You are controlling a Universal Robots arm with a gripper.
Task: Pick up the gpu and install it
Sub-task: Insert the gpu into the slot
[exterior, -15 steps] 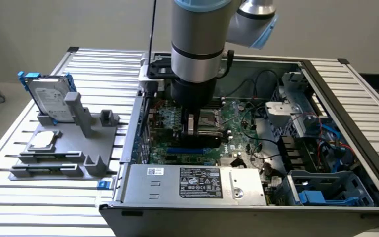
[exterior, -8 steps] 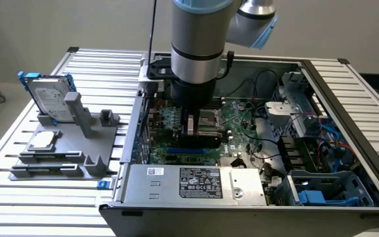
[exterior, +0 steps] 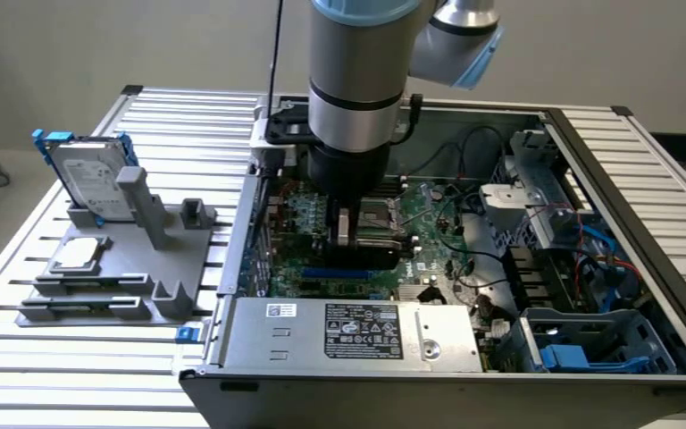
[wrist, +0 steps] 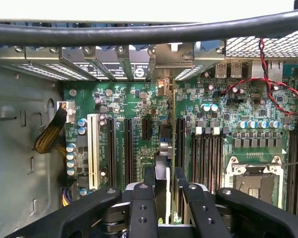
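Hanging inside open computer case (exterior: 629, 170), over green motherboard (exterior: 445, 210): gripper (wrist: 165, 171), fingers (wrist: 181, 181) clamped on gpu (wrist: 162, 181). gpu upright, edge-on between fingers, above black expansion slots (wrist: 127, 148), toward exterior view's left of board; CPU socket (wrist: 253, 183) nearby.

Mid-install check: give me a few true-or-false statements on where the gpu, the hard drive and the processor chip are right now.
1. The gripper grips the gpu over the motherboard slots. True.
2. The hard drive is mounted inside the case. False: it stands upright on the grey fixture outside the case, at the exterior view's left.
3. The processor chip lies on that fixture. True.
4. The case is closed. False: it is open, with the motherboard exposed.
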